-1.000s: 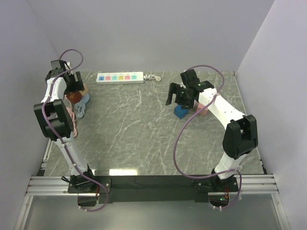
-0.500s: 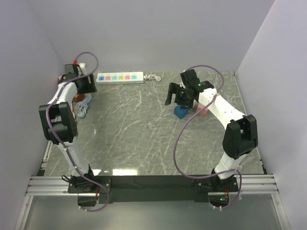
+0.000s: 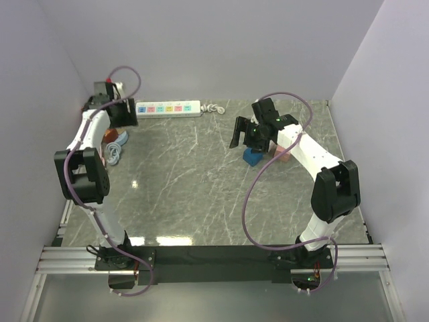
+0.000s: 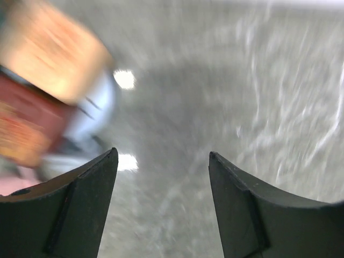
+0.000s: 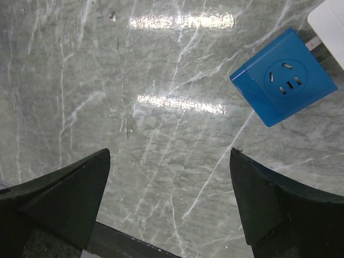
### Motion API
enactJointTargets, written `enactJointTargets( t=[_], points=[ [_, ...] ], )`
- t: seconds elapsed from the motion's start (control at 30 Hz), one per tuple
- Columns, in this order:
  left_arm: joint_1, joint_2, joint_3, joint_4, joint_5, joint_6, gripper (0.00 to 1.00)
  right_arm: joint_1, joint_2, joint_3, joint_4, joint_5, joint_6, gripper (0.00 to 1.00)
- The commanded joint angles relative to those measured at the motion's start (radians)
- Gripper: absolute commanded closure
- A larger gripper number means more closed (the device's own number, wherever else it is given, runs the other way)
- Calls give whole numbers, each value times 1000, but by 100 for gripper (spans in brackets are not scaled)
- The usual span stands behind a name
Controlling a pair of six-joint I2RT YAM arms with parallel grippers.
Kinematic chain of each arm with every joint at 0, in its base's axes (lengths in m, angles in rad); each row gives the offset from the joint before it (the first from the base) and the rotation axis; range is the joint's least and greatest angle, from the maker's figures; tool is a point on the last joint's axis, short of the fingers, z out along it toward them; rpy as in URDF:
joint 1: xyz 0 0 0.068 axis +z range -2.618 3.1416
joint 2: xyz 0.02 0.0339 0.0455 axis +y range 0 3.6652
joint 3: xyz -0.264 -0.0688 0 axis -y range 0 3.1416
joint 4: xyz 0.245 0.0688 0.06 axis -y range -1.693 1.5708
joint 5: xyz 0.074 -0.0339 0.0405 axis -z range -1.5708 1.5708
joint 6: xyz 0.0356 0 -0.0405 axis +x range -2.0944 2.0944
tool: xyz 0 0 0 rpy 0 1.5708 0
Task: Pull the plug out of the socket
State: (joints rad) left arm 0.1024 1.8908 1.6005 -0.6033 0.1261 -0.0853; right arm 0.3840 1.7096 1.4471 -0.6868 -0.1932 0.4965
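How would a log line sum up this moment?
left gripper open, empty, beside power strip | right gripper open, empty, near blue adapter

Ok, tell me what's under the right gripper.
Bare marble table lies below the open right gripper. A blue adapter cube sits off to one side, outlet face up, with a white piece at its corner, mostly cropped. Its underside is covered.
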Motion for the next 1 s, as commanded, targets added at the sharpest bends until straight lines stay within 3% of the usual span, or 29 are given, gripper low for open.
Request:
enactJointTargets(
  t=[0.0,0.2,0.5,0.67,0.97],
  points=[
    [23,-15,125,-21,-68,54,25,7,2,18,17,-5,-12,2],
    [115,103,210,-6,-85,75,27,7,5,22,6,-12,-22,2],
    [140,226,251,83,-65,136,29,7,16,44,-26,-5,-39,2],
    [141,215,133,135,-29,130,29,6,7,26,-23,0,-42,2],
    [140,57,-158,263,-40,110,30,6,13,4,-2,-20,-32,2]
  ],
)
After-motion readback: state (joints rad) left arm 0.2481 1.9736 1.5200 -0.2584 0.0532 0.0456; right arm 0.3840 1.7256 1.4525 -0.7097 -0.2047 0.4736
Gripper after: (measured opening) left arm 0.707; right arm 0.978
